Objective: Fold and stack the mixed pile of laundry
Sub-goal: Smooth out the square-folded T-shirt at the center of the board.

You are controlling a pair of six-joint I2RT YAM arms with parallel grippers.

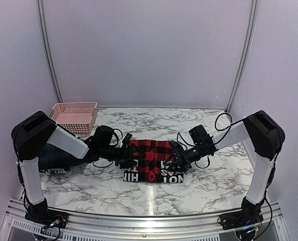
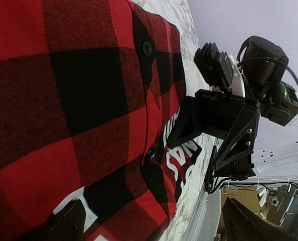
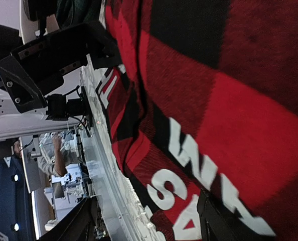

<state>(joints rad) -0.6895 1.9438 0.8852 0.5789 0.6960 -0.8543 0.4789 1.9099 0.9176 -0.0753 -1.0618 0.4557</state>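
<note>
A folded red-and-black checked cloth shirt (image 1: 151,150) lies flat on the white marble bench (image 1: 204,186). Its long axis runs from the left gripper (image 1: 130,159) to the right gripper (image 1: 175,158), with the white lettering towards the arm bases. Both grippers' fingers stand apart.

Pale lilac walls (image 1: 149,50) all round, two straight metal poles (image 1: 47,50) in the back corners, white grey-veined marble-look table (image 1: 139,118), aluminium rail (image 1: 149,221) along near edge, even soft light.
</note>
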